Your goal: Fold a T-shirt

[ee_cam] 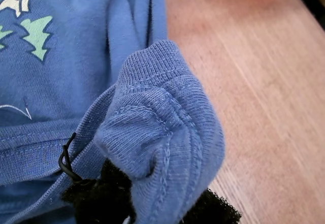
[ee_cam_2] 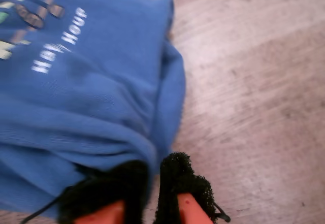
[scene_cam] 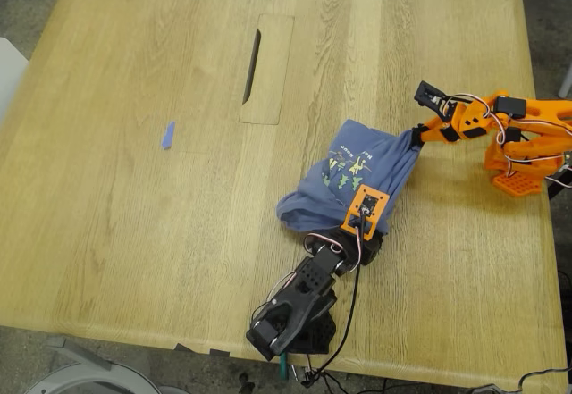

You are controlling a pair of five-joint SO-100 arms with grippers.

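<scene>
The T-shirt [scene_cam: 353,180] lies bunched on the table [scene_cam: 134,188], below and to the right of the cable slot [scene_cam: 253,54], its chest print facing up; no flat fold shows, so most of the task appears left. My first claw [ee_cam: 147,203] pinches a ribbed hem, and my second claw [ee_cam_2: 152,188] is clamped on another edge. A small blue scrap [scene_cam: 167,135] lies well apart from the T-shirt, obstructing nothing.

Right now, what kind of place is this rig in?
Likely a lab or office: a pale wooden desk with a cable-slot cutout, two arms mounted at its edges, and grey floor beyond. Only a slate-blue cotton T-shirt is being worked.
</scene>
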